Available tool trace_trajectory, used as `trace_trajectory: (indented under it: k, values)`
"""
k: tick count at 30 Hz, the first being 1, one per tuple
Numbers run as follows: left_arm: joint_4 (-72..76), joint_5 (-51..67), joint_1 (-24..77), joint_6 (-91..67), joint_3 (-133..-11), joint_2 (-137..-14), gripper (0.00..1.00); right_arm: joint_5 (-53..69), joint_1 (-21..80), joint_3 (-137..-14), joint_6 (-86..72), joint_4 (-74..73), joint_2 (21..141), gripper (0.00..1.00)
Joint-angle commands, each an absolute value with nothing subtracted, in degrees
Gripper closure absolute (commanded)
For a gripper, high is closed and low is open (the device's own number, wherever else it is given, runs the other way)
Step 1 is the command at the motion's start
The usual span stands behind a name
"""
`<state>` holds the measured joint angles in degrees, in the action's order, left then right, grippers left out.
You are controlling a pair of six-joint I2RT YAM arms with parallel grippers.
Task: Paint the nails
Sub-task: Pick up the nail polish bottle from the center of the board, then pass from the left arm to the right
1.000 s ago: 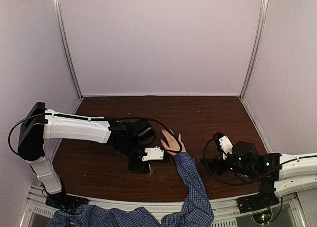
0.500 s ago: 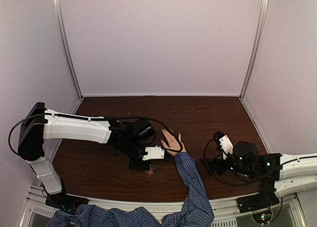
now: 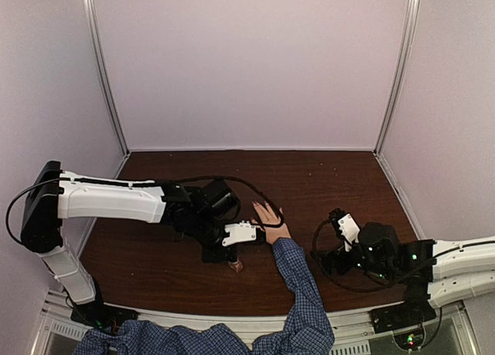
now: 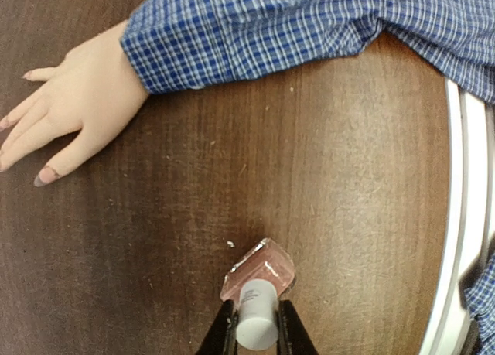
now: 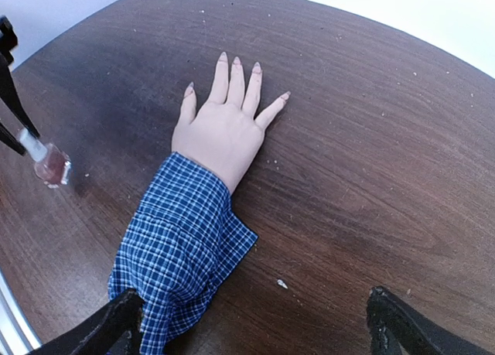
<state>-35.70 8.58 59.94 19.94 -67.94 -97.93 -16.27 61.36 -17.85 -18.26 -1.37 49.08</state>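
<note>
A light-skinned hand with a blue checked sleeve lies flat on the brown table, fingers spread. Its pointed pinkish nails tip the fingers, and the thumb nail shows in the left wrist view. My left gripper is shut on the white cap of a small pink nail-polish bottle. It holds the bottle tilted, low over the table, left of the sleeve. The bottle also shows in the right wrist view. My right gripper is open and empty, right of the sleeve, facing the hand.
The left arm reaches across from the left and its black cable loops over the hand. The sleeved forearm runs down to the table's near metal edge. White walls enclose the table on three sides.
The left arm has shifted slightly, keeping the bottle in its jaws at nearly the same spot. The right arm has edged a little to the left. The hand stays flat.
</note>
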Motion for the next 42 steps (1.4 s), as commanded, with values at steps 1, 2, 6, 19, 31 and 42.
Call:
trace_trajectory:
  k: [1,2,6,19,31,42]
  values:
    - [-31.34,11.3,59.55,11.95,-67.83,-91.24,0.97,-14.7,61.15,-19.41,-17.53,-0.16,51.2,0.0]
    - [-31.22,11.61,59.57,10.55,-68.02,-90.4,0.98,-12.59,61.17,-19.28,-16.37,0.8,51.29,0.0]
    - [-32.33,12.11,59.57,4.19,-70.08,-87.94,1.0,-4.51,61.26,-20.22,-11.81,4.68,51.21,0.0]
    - [-35.86,11.03,61.1,-9.59,-75.6,-83.2,1.0,9.74,61.26,-25.83,-7.83,17.1,55.11,0.0]
    - [-36.46,11.77,61.87,-14.08,-80.07,-84.0,1.0,8.21,61.26,-26.93,-6.0,20.72,51.75,0.0]
    - [-35.67,13.94,61.92,-17.4,-82.61,-85.54,1.0,13.38,61.42,-34.81,-0.72,8.29,55.76,0.0]
